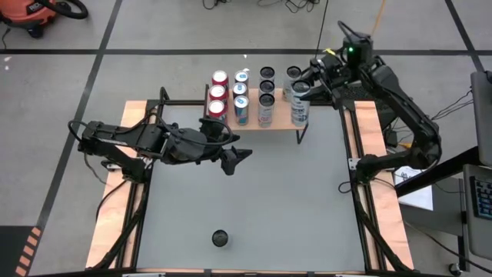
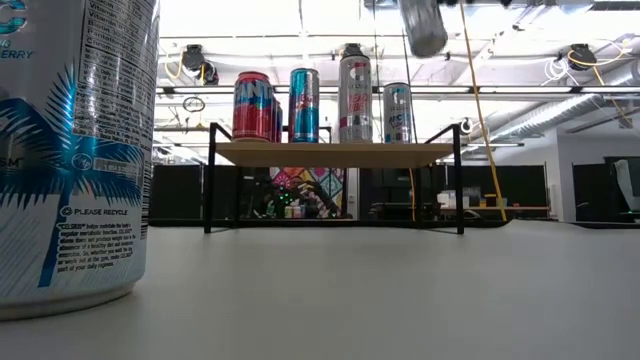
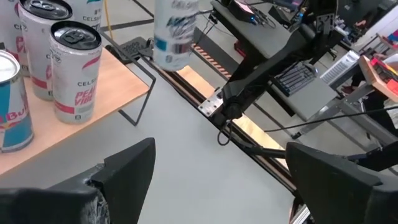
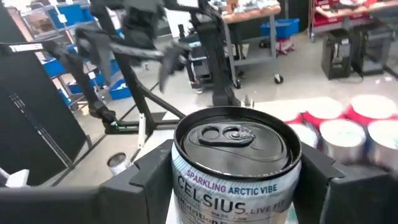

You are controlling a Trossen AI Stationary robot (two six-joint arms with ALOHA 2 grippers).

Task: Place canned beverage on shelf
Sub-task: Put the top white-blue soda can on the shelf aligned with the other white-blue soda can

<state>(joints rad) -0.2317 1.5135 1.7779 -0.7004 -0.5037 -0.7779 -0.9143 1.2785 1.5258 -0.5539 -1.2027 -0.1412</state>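
Observation:
The shelf (image 1: 281,124) (image 2: 330,153) stands at the table's far edge, and several cans (image 1: 242,96) (image 2: 300,105) stand upright on its wooden top. My right gripper (image 1: 302,91) (image 4: 233,177) is shut on a silver-and-blue Celsius can (image 1: 299,112) (image 2: 421,25) (image 4: 233,186), in the air above the shelf's right end. My left gripper (image 1: 237,158) (image 3: 227,165) hangs open over the table just in front of the shelf, holding nothing. One more can (image 1: 221,238) (image 2: 70,150) stands upright on the table near its front edge. My right gripper pinches the Celsius can between its two fingers (image 4: 149,177), one on each side of the can's wall just below the top rim (image 4: 186,163). The fingers come about level from the table's far right. The can stands upright, lifted clear of the shelf.
Wooden side rails (image 1: 115,200) and black frame bars run along the table's left and right edges. The grey tabletop (image 1: 284,200) between the shelf and the front can lies open. A workshop with racks and benches shows beyond the table.

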